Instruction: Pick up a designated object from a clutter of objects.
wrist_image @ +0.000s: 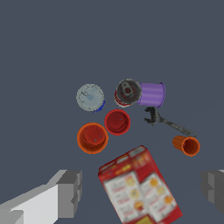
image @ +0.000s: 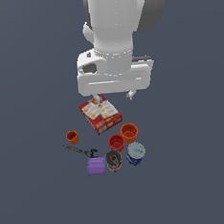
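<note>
The blue can (image: 136, 154) (wrist_image: 91, 97) stands upright, pale silvery top up, at the clutter's edge on the exterior view's right, just beside the red cup (image: 116, 143) (wrist_image: 117, 121) and dark can (image: 113, 160) (wrist_image: 127, 92).

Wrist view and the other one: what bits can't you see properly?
- Red box: wrist view, bottom edge cuts it off; print too blurry.
- Blue can: wrist view shows mostly its silvery top, label hidden.
- Gripper: exterior view, the arm covers most of both fingers.

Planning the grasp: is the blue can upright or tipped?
Upright. The blue can shows its round pale top to the wrist camera, and stands on end in the exterior view.
</note>
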Tool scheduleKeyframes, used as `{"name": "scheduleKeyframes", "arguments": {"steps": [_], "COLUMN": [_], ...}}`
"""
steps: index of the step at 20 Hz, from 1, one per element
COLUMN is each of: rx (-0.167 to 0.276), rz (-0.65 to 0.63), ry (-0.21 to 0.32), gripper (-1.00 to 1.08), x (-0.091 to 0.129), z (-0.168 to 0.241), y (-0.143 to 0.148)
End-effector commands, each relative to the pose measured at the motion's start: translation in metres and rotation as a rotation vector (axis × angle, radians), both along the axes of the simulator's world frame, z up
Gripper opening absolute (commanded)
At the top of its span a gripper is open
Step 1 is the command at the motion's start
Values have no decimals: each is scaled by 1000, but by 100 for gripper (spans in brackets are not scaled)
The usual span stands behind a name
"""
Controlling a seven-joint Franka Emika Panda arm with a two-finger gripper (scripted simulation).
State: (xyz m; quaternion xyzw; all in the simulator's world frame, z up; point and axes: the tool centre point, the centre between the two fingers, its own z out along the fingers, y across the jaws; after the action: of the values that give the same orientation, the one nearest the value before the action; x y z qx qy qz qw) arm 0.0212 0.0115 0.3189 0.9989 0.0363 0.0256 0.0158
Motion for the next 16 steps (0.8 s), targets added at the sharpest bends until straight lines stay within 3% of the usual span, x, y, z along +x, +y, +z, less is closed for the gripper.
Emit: {"name": "scheduleKeyframes", "arguments": {"steps": [1,16], "rx": [1,17], "rz": [-3,-35], "ry": [4,35], "gripper": [100,100], "x": [9,73], "z": [-11,-128], "y": [5,52]}}
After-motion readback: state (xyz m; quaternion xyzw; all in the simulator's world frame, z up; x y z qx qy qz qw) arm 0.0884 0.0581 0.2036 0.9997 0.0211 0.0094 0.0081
